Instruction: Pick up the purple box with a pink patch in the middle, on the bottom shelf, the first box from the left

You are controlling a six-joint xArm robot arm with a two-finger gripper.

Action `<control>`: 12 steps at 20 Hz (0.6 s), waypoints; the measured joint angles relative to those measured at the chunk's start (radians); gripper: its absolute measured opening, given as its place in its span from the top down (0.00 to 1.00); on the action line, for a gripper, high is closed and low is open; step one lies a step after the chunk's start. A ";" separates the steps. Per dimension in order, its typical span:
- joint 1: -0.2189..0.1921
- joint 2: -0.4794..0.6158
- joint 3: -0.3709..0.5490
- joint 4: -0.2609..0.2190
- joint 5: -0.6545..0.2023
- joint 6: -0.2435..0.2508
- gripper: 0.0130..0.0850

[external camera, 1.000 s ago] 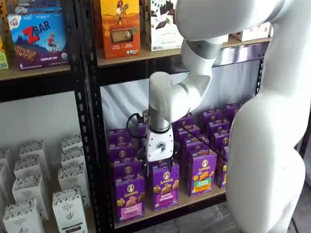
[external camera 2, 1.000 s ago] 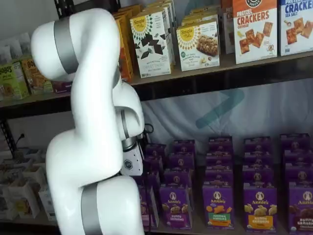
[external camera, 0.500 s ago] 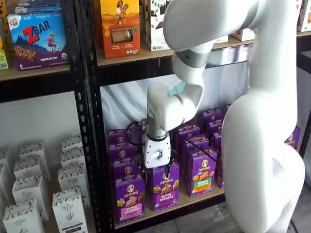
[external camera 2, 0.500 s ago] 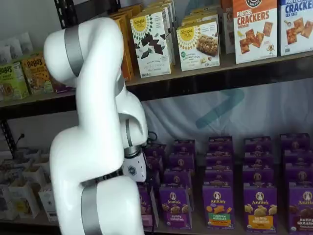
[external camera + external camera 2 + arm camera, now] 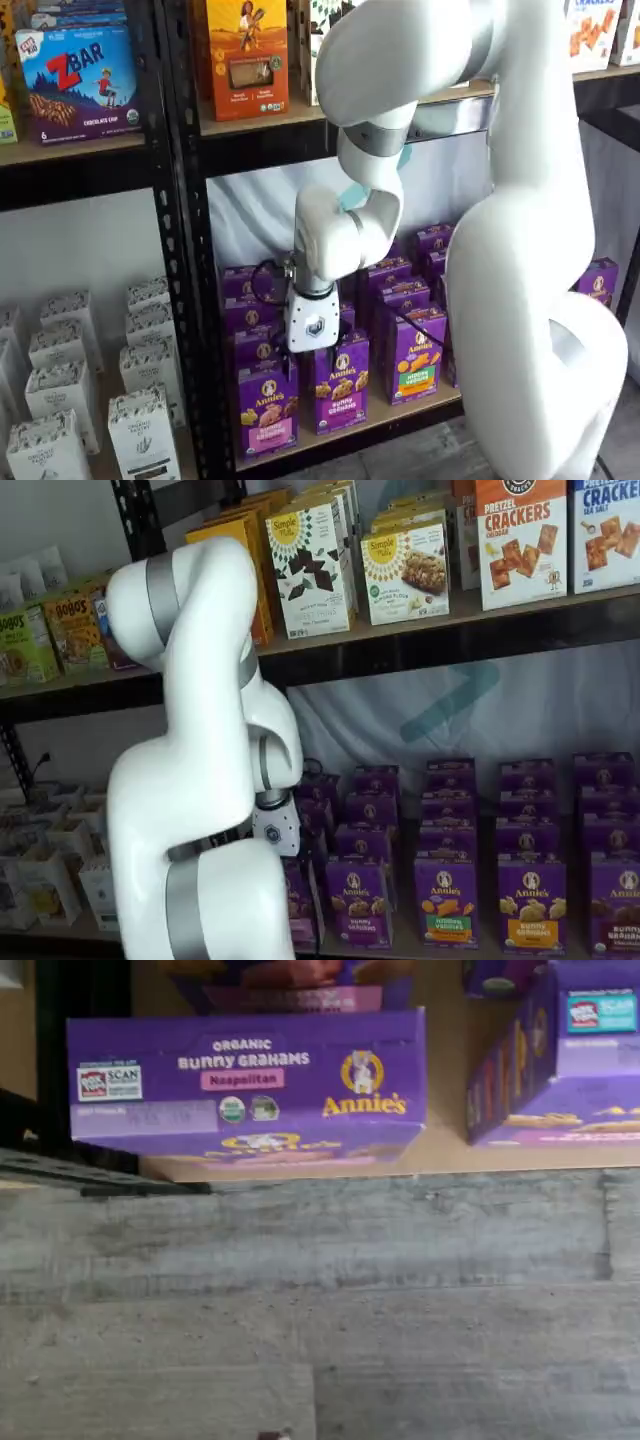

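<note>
Purple box (image 5: 267, 408) stands upright at left end of bottom shelf (image 5: 350, 430), front row, pink band facing out, so reachable from above. Gripper (image 5: 312, 350) hangs just over it, jaws spread wide, nothing held; wrist view shows carton top (image 5: 245, 1080) below.

The purple box (image 5: 266, 407) is seen upright at the front left of the bottom shelf (image 5: 350, 427), a pink band across its lower front. In the wrist view its top panel (image 5: 245, 1080) is lettered "Bunny Grahams" with a pink "Neapolitan" tag.
</note>
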 joint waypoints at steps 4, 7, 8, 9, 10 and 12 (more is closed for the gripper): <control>0.006 0.054 -0.053 0.007 -0.017 -0.002 0.00; 0.002 0.090 -0.099 0.013 -0.014 -0.011 0.00; 0.001 0.098 -0.112 0.013 -0.010 -0.011 0.00; -0.001 0.108 -0.127 0.012 -0.005 -0.013 0.00; -0.004 0.120 -0.144 0.016 0.001 -0.018 0.00; -0.011 0.144 -0.178 0.013 0.012 -0.021 0.00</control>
